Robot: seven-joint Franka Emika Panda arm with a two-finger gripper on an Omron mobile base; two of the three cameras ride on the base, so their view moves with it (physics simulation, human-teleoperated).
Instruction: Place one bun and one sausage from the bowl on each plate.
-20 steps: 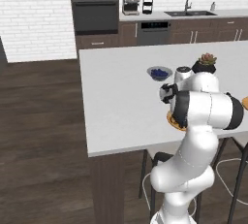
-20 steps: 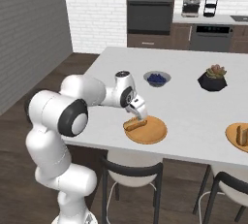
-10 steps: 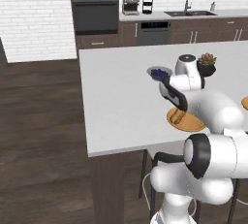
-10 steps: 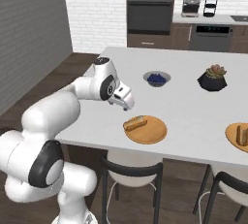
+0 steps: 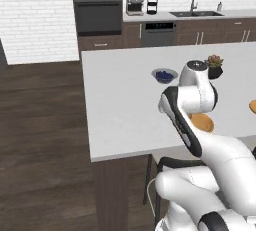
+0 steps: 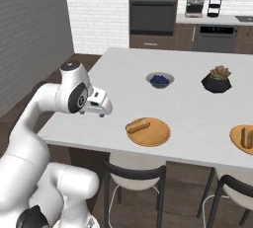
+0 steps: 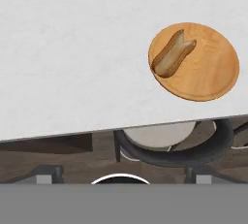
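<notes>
Right base view: white two-finger gripper, jaws apart and empty, has swung left from the round orange-brown wooden plate at centre, leaving its tan oblong bun delivered.

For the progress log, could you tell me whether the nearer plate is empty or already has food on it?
Not empty. The nearer plate carries a tan bun near its rim, also seen in the hand view; no separate sausage can be made out there.

A small grey bowl of blue berries sits upper centre on the white counter, a black succulent pot to its right, dark stools tuck under the near edge, and an oven and coffee maker line the back wall.
</notes>
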